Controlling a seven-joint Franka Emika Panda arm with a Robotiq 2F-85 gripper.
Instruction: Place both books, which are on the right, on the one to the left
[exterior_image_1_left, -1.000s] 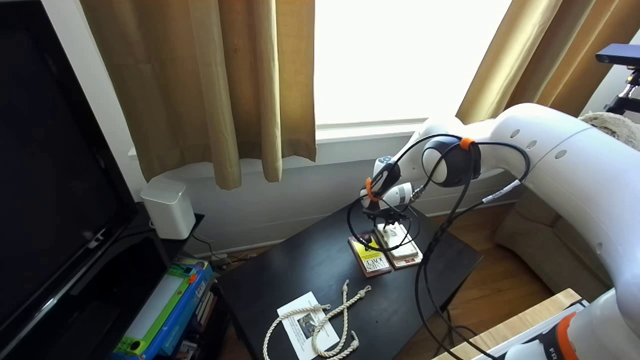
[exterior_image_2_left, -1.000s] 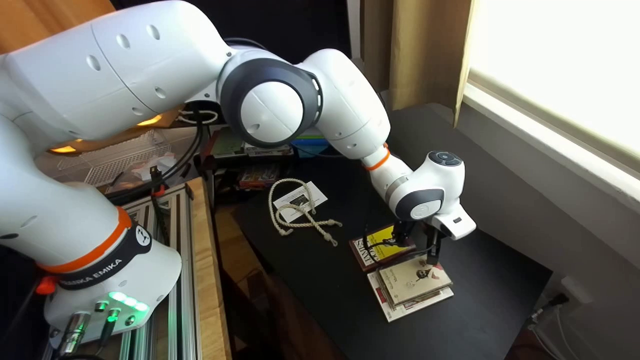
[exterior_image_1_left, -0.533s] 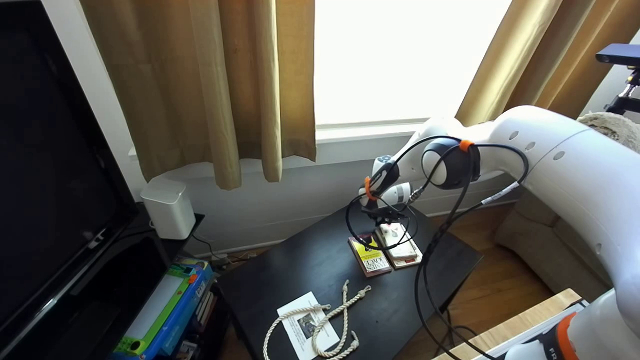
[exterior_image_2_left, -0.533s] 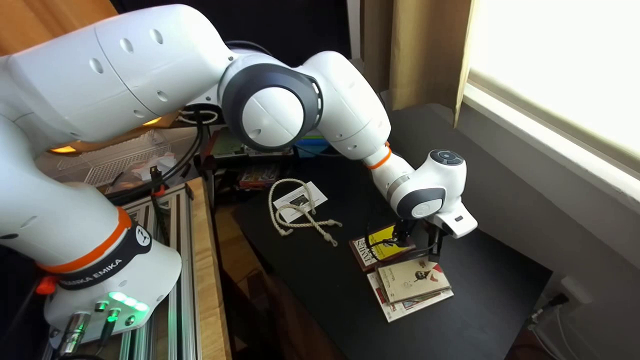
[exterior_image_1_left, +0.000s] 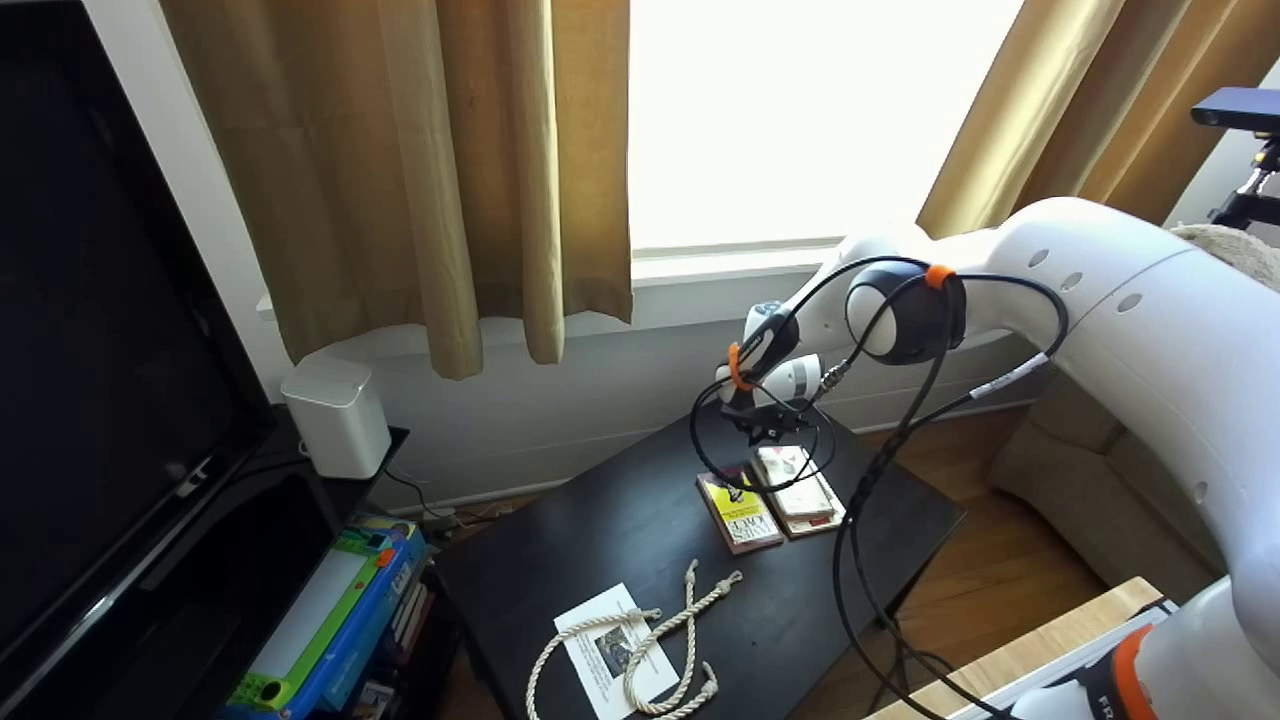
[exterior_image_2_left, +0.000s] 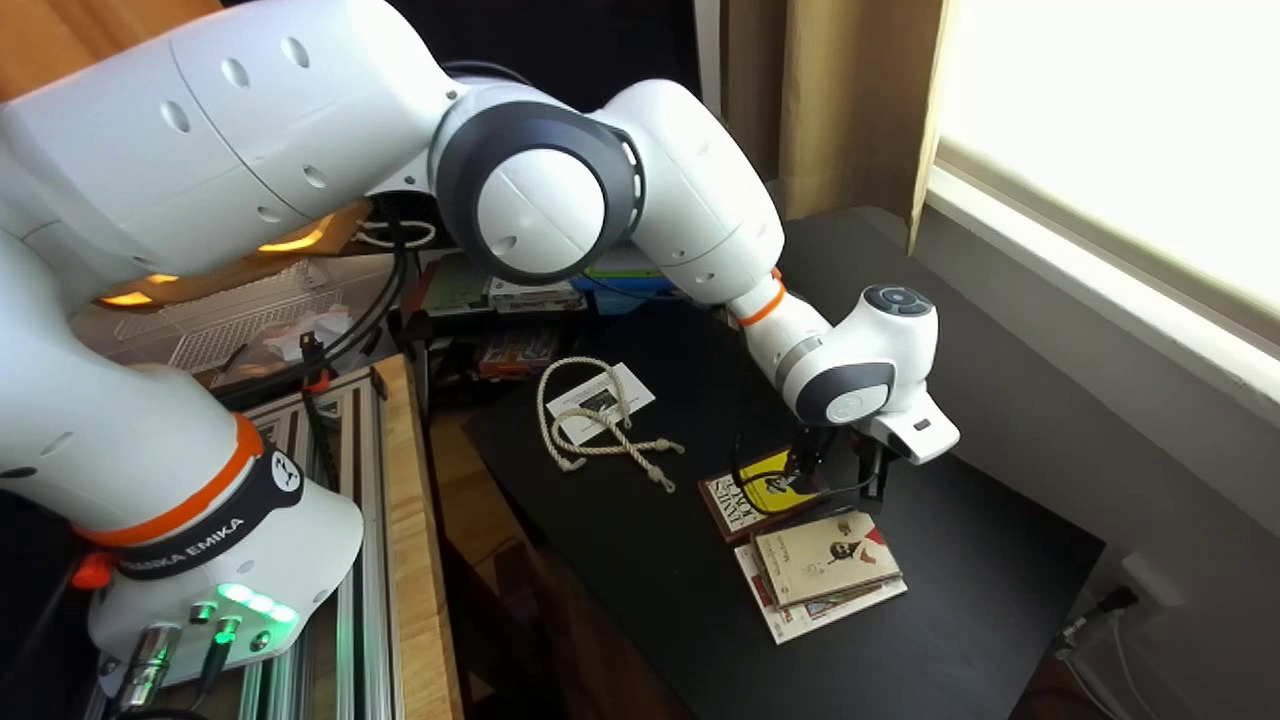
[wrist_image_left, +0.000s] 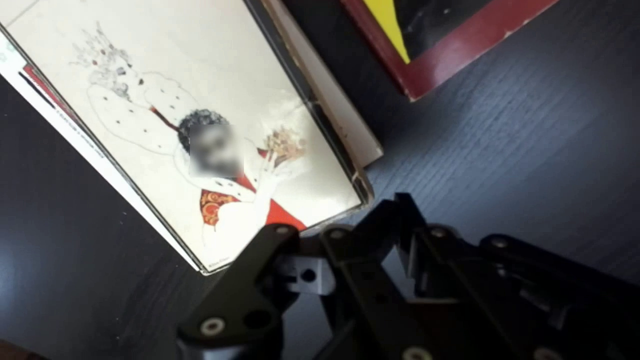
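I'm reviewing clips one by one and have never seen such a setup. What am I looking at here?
The white machine is a robot arm; the black gripper at its end serves as its hand. Both exterior views are taken from outside the robot, from different places. The wrist view rides on the arm and looks down past the gripper. On the dark table lie a stack of books with a pale illustrated cover uppermost, a yellow-and-red book beside it, and, farther off, a rope lying partly over a white card. Nothing is held: the gripper is shut, near one end of the stack.
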